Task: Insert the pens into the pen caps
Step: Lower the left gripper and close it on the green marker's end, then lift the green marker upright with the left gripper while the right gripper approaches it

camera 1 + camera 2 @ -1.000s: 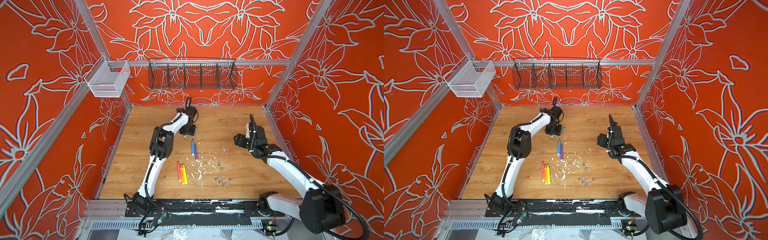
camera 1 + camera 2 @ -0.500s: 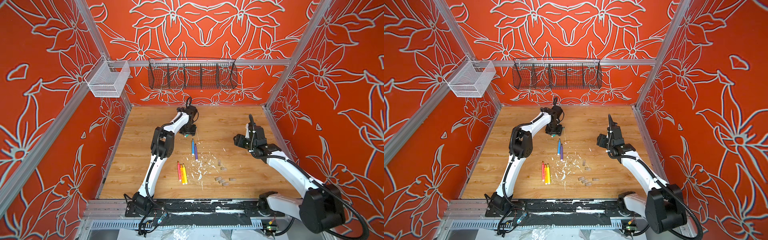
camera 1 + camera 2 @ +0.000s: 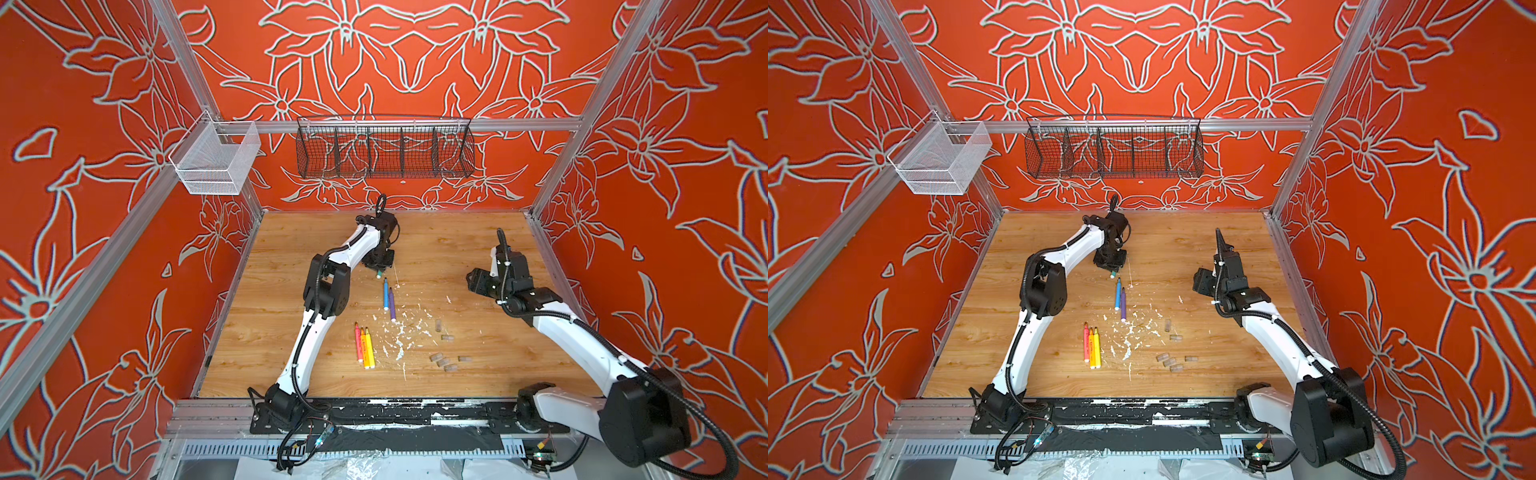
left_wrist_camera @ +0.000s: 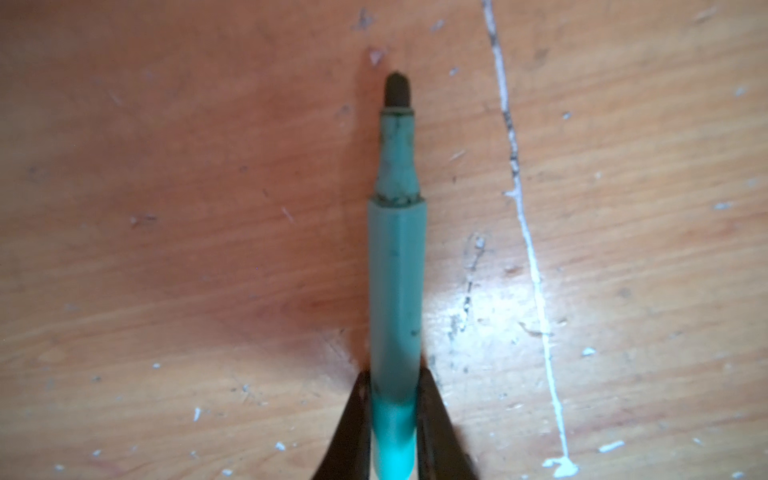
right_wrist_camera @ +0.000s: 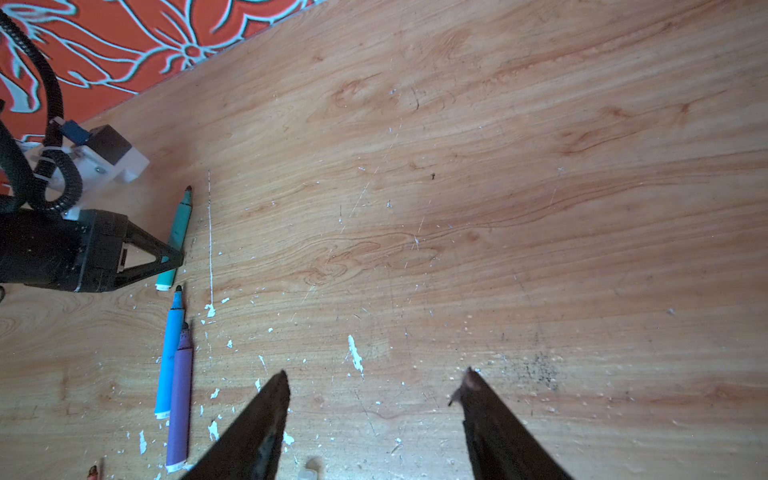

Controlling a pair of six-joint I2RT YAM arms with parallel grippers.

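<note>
Green pen is pinched near its tail by the left tool, tip free for capping; right tool gapes empty.

Left gripper sits low, jaws clamped; right gripper hovers, jaws apart.

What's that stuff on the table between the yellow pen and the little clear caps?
Only white flecks of debris lie scattered between the yellow pen and the pen caps. Nothing else is there, and both top views show it.
</note>
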